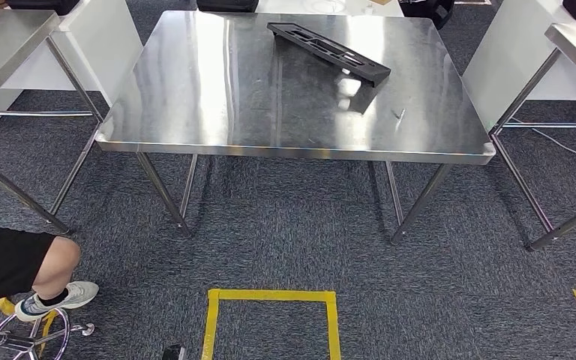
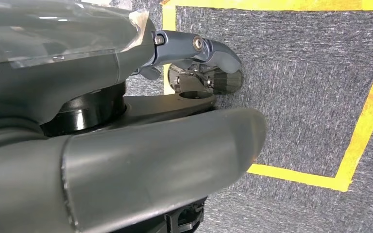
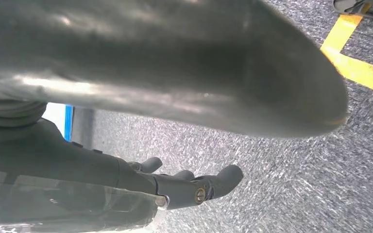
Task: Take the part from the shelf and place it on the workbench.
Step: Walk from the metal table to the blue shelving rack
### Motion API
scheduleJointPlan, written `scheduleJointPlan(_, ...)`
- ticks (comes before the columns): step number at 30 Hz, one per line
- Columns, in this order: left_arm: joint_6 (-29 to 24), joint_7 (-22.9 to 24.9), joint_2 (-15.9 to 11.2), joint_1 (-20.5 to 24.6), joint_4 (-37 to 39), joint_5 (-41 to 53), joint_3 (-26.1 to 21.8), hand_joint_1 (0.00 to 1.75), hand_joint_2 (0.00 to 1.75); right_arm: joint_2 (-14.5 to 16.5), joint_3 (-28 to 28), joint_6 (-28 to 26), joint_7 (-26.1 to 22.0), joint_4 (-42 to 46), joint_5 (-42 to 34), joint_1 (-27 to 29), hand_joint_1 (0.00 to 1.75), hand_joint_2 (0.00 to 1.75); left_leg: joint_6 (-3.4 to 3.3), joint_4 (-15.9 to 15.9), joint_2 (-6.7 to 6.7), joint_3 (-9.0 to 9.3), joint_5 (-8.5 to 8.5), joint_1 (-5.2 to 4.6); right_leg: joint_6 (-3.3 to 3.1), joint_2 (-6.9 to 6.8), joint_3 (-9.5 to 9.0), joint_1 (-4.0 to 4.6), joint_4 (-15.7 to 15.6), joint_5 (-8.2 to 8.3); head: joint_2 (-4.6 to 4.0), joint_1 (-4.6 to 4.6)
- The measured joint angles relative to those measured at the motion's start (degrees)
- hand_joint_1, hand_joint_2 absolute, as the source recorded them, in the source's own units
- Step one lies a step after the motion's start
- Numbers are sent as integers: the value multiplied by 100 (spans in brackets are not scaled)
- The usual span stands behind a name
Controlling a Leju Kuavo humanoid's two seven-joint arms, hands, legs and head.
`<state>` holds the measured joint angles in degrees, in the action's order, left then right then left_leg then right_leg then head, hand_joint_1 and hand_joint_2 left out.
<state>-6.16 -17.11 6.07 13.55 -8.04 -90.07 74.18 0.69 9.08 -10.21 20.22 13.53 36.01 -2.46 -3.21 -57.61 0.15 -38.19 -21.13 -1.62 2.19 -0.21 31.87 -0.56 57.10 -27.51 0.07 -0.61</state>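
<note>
Fingers (image 3: 213,182) of the right hand (image 3: 175,187) and left hand (image 2: 194,63) hang released, holding nothing above carpet (image 3: 281,184).

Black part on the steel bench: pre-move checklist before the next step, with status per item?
1. Black part on workbench: ok, it lies on the far half of the top.
2. Part fully supported: ok, well inside the edges.
3. Left hand free of load: ok, fingers apart over carpet.
4. Right hand free: ok, fingers spread, nothing held.
5. Person's leg near the robot's left: not ok, close by.
6. Shelf position: cannot tell.
</note>
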Motion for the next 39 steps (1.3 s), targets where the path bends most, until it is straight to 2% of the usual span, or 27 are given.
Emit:
scheduleJointPlan(11,66,-7,7,-14,3,0,1,0,0,-138,-226,103,-32,-149,-134,-19,0,0,-13,-8,-1,-1,-15,-18,11,0,-6,-25,-4,2,0,0)
scheduleJointPlan(15,93,-50,0,-37,4,0,1,0,0,-193,-274,124,-59,-171,-118,-23,0,0,-52,-27,-1,-1,-40,-41,48,0,-16,-46,-5,-7,0,0)
scheduleJointPlan(19,127,-104,-9,-56,6,0,1,0,0,-226,-340,163,-208,-181,-114,-43,0,0,-119,-14,0,17,-42,-48,111,0,-40,-65,-6,-18,0,2)
scheduleJointPlan(21,139,-109,-13,-55,8,1,1,0,0,-240,-377,228,-246,-192,-137,-50,0,0,-166,46,16,51,-2,-15,116,2,1,-64,160,-153,0,-2)
scheduleJointPlan(22,151,-110,-14,-56,9,2,1,0,0,-247,-393,262,-257,-201,-152,-51,0,0,-188,71,24,60,17,3,96,4,92,-63,408,-317,0,-8)
scheduleJointPlan(24,170,-111,-18,-62,11,8,2,0,0,-261,-423,300,-272,-218,-179,-50,0,0,-208,73,31,36,38,5,49,7,399,-61,1165,-736,0,-16)
scheduleJointPlan(25,177,-111,-21,-67,11,10,3,0,0,-268,-436,310,-279,-226,-186,-49,0,0,-206,72,31,13,53,4,50,7,520,-61,1490,-884,0,-17)
scheduleJointPlan(26,179,-111,-26,-73,12,11,3,0,0,-275,-449,310,-284,-232,-190,-48,0,0,-200,69,30,-13,74,4,74,7,538,-63,1626,-943,0,-17)
scheduleJointPlan(27,180,-111,-30,-77,13,11,3,0,0,-283,-462,310,-288,-238,-192,-46,0,0,-186,67,29,-41,101,7,117,7,423,-67,1495,-901,0,-17)
scheduleJointPlan(29,184,-111,-33,-82,13,11,3,0,0,-301,-482,310,-291,-244,-193,-57,0,0,-140,52,27,-94,162,15,195,5,-81,-76,676,-666,0,-18)
scheduleJointPlan(30,185,-112,-34,-83,14,11,3,0,0,-308,-490,310,-291,-245,-195,-67,0,0,-109,41,28,-108,185,10,200,3,-282,-66,288,-530,-1,-15)
scheduleJointPlan(31,185,-113,-35,-82,14,10,3,0,0,-311,-494,310,-292,-245,-195,-76,0,0,-73,29,30,-111,203,8,167,3,-399,-54,50,-427,-1,-4)
scheduleJointPlan(32,185,-115,-37,-82,15,10,3,0,0,-314,-502,310,-293,-245,-195,-82,0,0,-34,25,34,-104,220,9,113,3,-427,-33,-37,-357,-1,3)
scheduleJointPlan(33,186,-116,-38,-85,15,9,4,0,0,-316,-511,310,-295,-246,-193,-81,0,0,6,36,36,-93,242,17,55,4,-402,-9,-28,-300,-1,11)
scheduleJointPlan(35,190,-120,-45,-95,20,4,5,0,0,-314,-529,320,-301,-250,-184,-82,0,0,87,22,29,-114,243,49,-54,1,-369,-28,-33,-210,0,15)
scheduleJointPlan(36,195,-122,-49,-103,22,2,5,0,0,-317,-533,335,-304,-252,-179,-84,0,0,129,-83,18,-165,125,64,-102,-4,-342,-48,-39,-160,0,23)
scheduleJointPlan(37,202,-126,-55,-112,27,-1,5,0,0,-322,-537,357,-307,-254,-176,-86,0,0,173,-320,5,-258,-92,81,-138,-9,-305,-71,-43,-109,0,31)
scheduleJointPlan(39,222,-136,-70,-123,34,-5,4,0,0,-338,-543,403,-310,-255,-175,-84,0,0,257,-1101,-11,-502,-669,127,-166,-15,-229,-74,-36,-34,0,48)
